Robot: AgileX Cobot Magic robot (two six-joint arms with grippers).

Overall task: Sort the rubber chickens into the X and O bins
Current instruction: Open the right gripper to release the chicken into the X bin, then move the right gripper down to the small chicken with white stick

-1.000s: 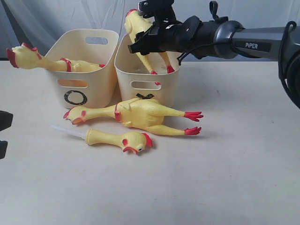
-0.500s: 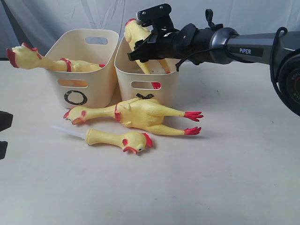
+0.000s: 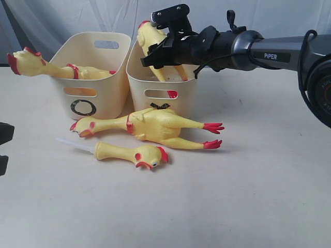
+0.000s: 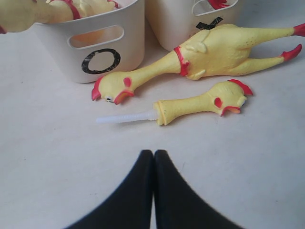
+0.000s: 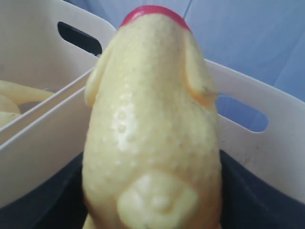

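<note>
My right gripper (image 3: 161,47) is shut on a large yellow rubber chicken (image 3: 148,36) and holds it upright, neck end up, with its legs down inside the X bin (image 3: 139,88). In the right wrist view the chicken's body (image 5: 152,124) fills the space between the fingers. A second chicken (image 3: 46,67) lies in the O bin (image 3: 111,90) with its head over the rim. Another large chicken (image 3: 155,126) and a small one (image 3: 129,152) lie on the table before the bins. My left gripper (image 4: 153,153) is shut and empty, low over the table near the small chicken (image 4: 200,102).
The large chicken on the table (image 4: 219,47) lies against the X bin's front and covers most of its black mark (image 3: 160,106). The two bins stand side by side, touching. A pale curtain hangs behind them. A thin white tube (image 4: 125,117) sticks out of the small chicken.
My right gripper has lowered its chicken; the legs, already inside the X bin a second ago, are now lower in it. The left gripper and the other chickens have not moved.
</note>
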